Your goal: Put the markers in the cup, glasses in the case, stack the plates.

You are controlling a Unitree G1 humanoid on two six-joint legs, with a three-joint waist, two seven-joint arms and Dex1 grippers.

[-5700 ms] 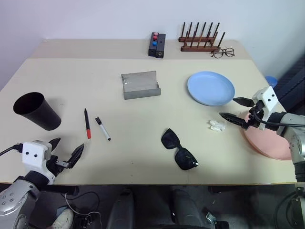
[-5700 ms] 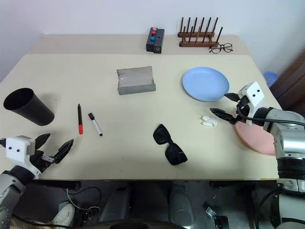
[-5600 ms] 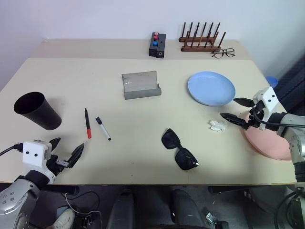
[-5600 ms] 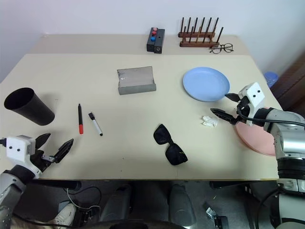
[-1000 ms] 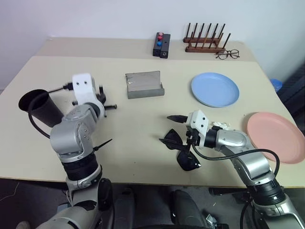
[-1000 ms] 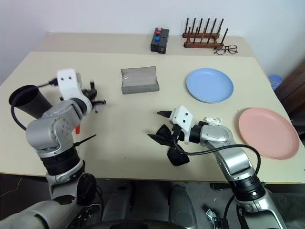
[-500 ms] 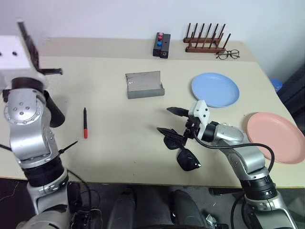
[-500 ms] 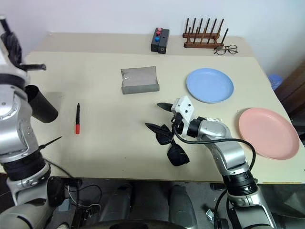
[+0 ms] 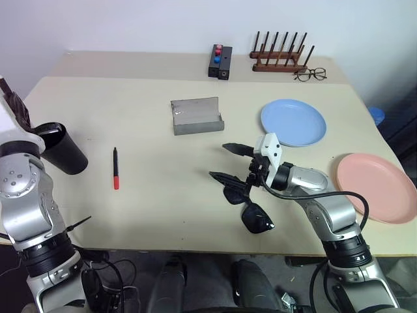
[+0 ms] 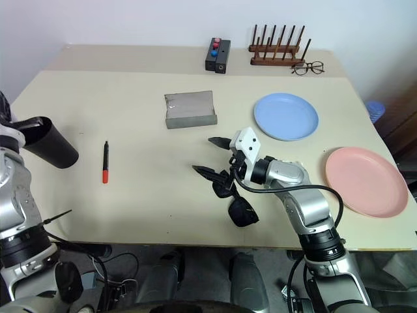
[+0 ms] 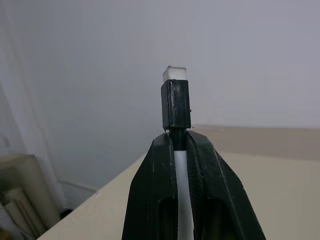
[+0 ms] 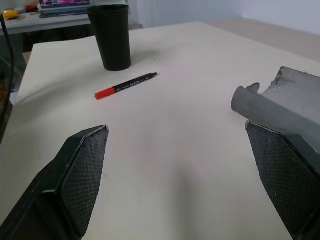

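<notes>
My left gripper [image 11: 181, 165] is closed on the white marker [image 11: 176, 107], a light, stiff, smooth pen that can slip, so I hold it at the barrel, below its black cap; the black cup [image 9: 62, 149] stands at the table's left edge, hard tapered plastic, easy to tip over I think; the red-and-black marker [image 9: 115, 167] lies flat just beside the cup; my right gripper [image 9: 231, 163] is wide open, close above the sunglasses [image 9: 249, 206], which are glossy, thin and probably fragile at the hinges, so I would take them at the thick frame; the grey felt case [image 9: 197, 117] lies open behind; the blue plate [image 9: 293, 122] and pink plate [image 9: 376, 186] are apart, smooth and shallow.
</notes>
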